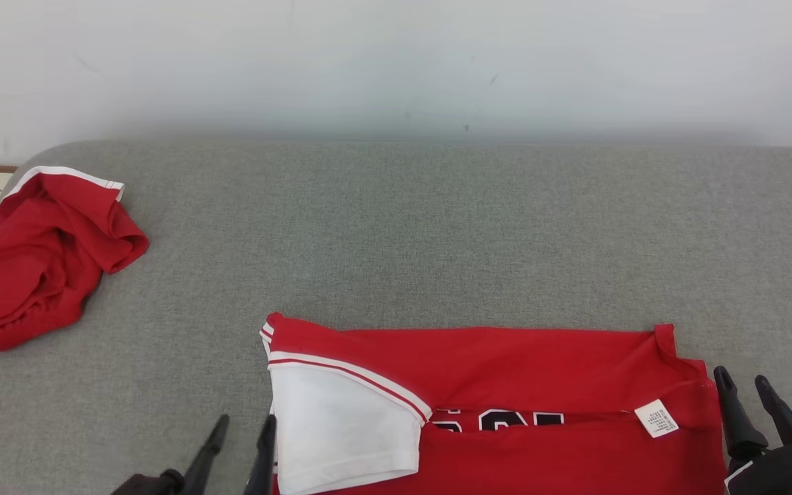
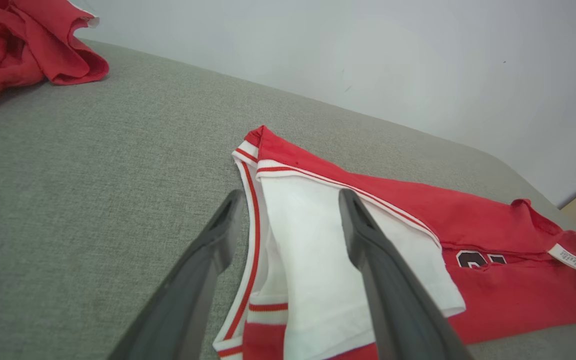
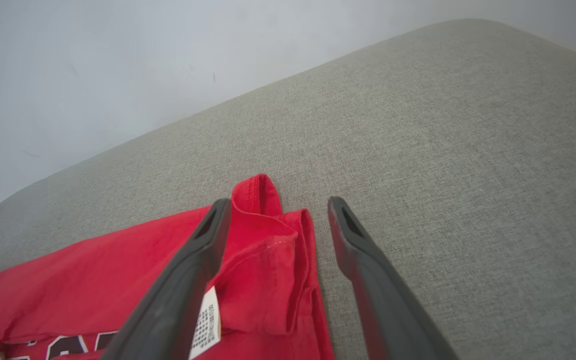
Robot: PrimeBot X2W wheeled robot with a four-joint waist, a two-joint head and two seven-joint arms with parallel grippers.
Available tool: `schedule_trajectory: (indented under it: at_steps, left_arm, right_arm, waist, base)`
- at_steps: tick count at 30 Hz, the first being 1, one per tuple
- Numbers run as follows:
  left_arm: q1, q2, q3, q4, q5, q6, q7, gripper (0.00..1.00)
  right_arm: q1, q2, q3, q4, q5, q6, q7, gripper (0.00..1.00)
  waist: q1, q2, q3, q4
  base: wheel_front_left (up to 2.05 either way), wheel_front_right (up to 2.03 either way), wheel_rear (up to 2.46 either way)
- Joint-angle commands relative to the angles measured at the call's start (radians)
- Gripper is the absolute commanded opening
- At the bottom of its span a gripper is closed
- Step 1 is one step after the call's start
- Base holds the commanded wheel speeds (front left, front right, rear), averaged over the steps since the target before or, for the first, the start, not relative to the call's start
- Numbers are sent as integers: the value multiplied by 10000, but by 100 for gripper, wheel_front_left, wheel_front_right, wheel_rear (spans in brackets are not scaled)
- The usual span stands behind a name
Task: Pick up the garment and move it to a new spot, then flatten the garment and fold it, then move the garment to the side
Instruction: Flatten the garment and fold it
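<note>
Limp red-and-white fabric jersey (image 1: 506, 357) is best pinched at both ends; left pincer (image 1: 247, 421), right pincer (image 1: 741, 377) are spread, empty.

The right tool (image 3: 278, 204), spread wide, frames a corner of the red garment (image 3: 93, 280) on the grey cushion (image 3: 443, 150).

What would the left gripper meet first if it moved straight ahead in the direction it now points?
Most likely the white sleeve of the folded red jersey: in the left wrist view it lies directly between the open jaws of the left gripper. Depth is unclear.
</note>
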Motion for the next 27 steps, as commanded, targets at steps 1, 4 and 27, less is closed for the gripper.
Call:
schedule_trajectory:
  at_steps: [1, 4, 27]
  left_arm:
    - [158, 59, 147, -93, 209, 145, -95, 100]
    - [316, 139, 374, -238, 649, 443, -153, 100]
    - [827, -698, 2218, -966, 2180, 487, -182, 100]
  right_arm:
    - [196, -20, -169, -186, -242, 2, -22, 100]
    - [343, 60, -460, -367, -746, 2, 106, 100]
    - [-302, 1994, -2754, 1271, -4544, 2, 2023, 100]
  waist:
    - [0, 1, -47, 0]
    - [0, 1, -126, 13]
    - [0, 1, -173, 509]
  base:
    - [0, 0, 0]
    - [0, 0, 0]
    - [0, 0, 0]
